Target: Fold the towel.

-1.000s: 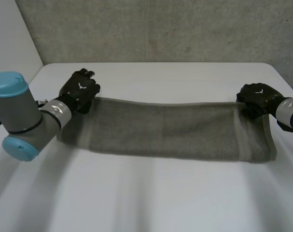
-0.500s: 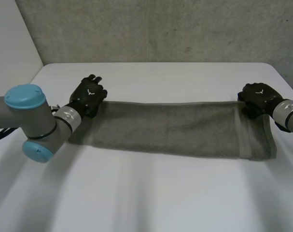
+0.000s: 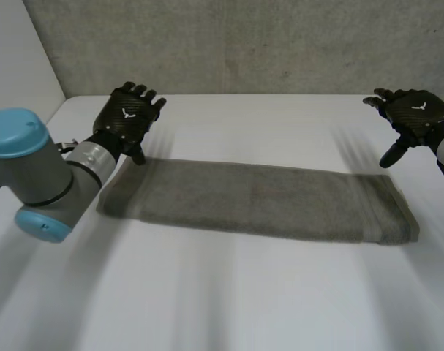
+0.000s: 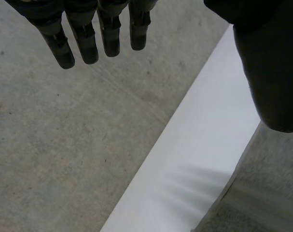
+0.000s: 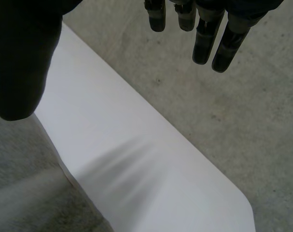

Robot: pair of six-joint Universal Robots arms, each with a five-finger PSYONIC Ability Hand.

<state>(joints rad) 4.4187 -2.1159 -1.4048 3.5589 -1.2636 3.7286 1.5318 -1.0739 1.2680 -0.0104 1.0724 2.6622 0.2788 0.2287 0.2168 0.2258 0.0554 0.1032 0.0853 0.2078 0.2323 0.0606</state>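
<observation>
A bare stretch of white counter (image 3: 222, 300) lies nearest the camera, and beyond it the grey towel (image 3: 258, 201) rests flat as a long, narrow band running across the middle of the counter, its edges roughly squared and a stitched border showing at its right end. Just past the towel's far edge, both machine hands have let go. Half a second ago each was down on a far corner of the cloth; now the left hand (image 3: 128, 118) hangs above the far left corner with its fingers (image 4: 81, 36) straight and spread, holding nothing, while the right hand (image 3: 415, 115) has lifted well clear of the far right corner, likewise spread and empty. The left arm (image 3: 39, 175) reaches in beside the towel's left end. From each wrist camera, only a sliver of towel edge sits below the palm, with white counter between it and the fingertips. Behind everything stands a rough concrete wall (image 3: 229, 44). The release suggests that the lengthwise fold is done and has held its shape. What likely remains is to bring one short end over the other, which would call for fresh grips at the corners of one end.
</observation>
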